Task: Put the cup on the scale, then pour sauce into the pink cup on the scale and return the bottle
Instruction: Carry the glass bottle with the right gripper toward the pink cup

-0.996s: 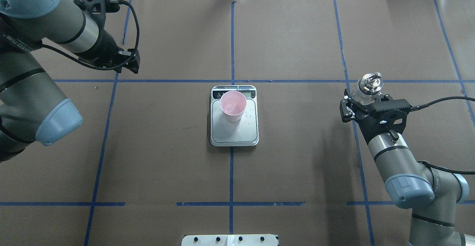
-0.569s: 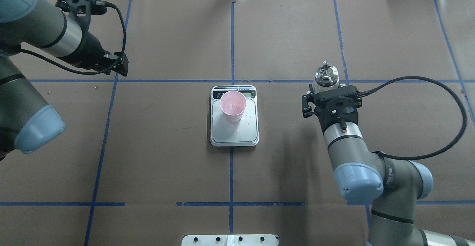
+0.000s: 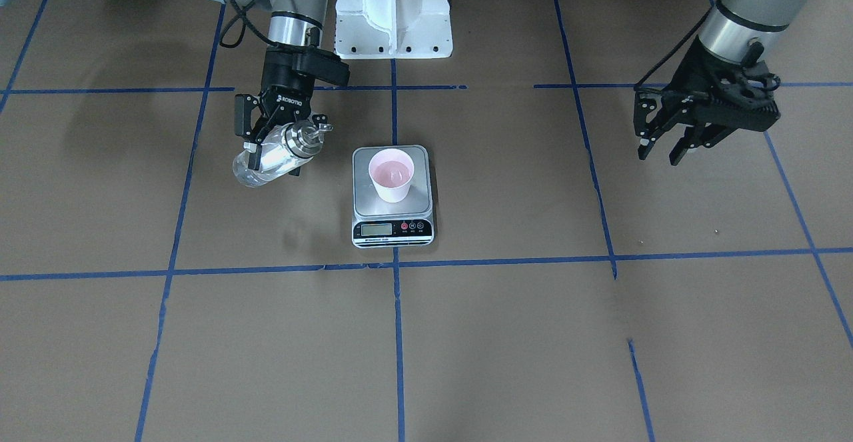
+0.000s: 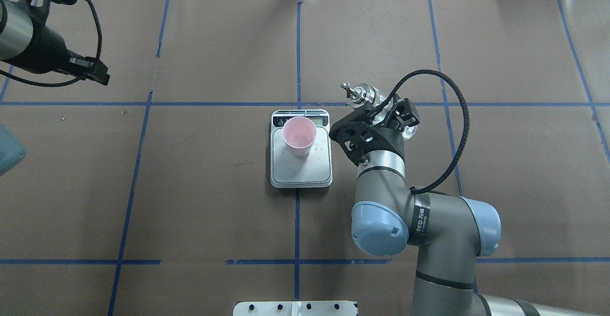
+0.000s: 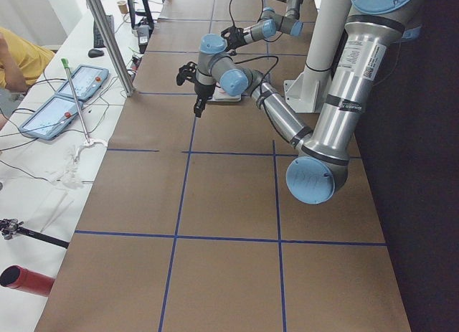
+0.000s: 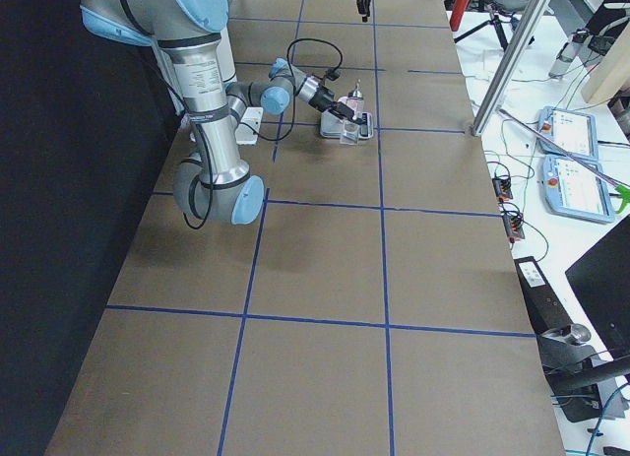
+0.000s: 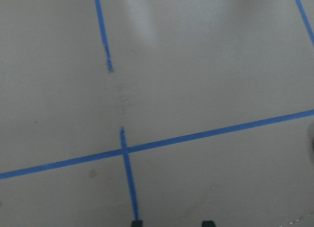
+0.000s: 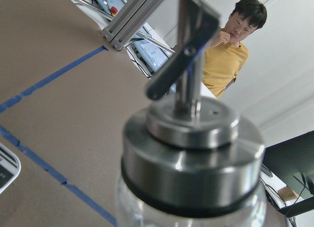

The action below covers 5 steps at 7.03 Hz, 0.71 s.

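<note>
Clear glass bottle (image 3: pixel 274 154) with a shiny metal top and thin spout hangs tipped beside the scale (image 3: pixel 393 229); the right gripper (image 3: pixel 273 161) squeezes its body; the pink cup (image 3: pixel 391 174) stands on the scale's silver plate; the left gripper (image 3: pixel 660 155) is partly open near the table's far left corner.
</note>
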Each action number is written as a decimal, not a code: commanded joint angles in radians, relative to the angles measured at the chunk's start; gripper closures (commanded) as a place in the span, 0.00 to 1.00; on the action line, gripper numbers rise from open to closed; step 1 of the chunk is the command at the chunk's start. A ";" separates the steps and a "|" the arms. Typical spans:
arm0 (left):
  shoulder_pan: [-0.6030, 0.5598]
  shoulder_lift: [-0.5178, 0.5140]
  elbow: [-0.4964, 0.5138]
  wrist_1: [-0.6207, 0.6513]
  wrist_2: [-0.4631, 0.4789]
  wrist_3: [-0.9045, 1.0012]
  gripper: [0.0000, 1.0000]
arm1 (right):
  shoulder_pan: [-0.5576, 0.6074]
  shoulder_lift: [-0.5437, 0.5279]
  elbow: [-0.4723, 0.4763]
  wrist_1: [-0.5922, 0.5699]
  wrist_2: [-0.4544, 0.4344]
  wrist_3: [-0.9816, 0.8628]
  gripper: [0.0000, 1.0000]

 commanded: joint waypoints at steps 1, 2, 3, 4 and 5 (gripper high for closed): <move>-0.013 0.014 -0.006 0.000 -0.001 0.024 0.49 | -0.029 0.027 -0.002 -0.142 -0.014 -0.067 1.00; -0.013 0.014 -0.006 0.000 -0.001 0.024 0.49 | -0.031 0.063 -0.004 -0.195 -0.044 -0.161 1.00; -0.013 0.014 -0.006 0.000 -0.001 0.024 0.49 | -0.032 0.064 -0.010 -0.235 -0.049 -0.179 1.00; -0.013 0.014 -0.006 0.000 -0.001 0.024 0.49 | -0.032 0.067 -0.013 -0.265 -0.052 -0.217 1.00; -0.013 0.014 -0.006 0.000 -0.001 0.024 0.49 | -0.032 0.074 -0.016 -0.275 -0.057 -0.275 1.00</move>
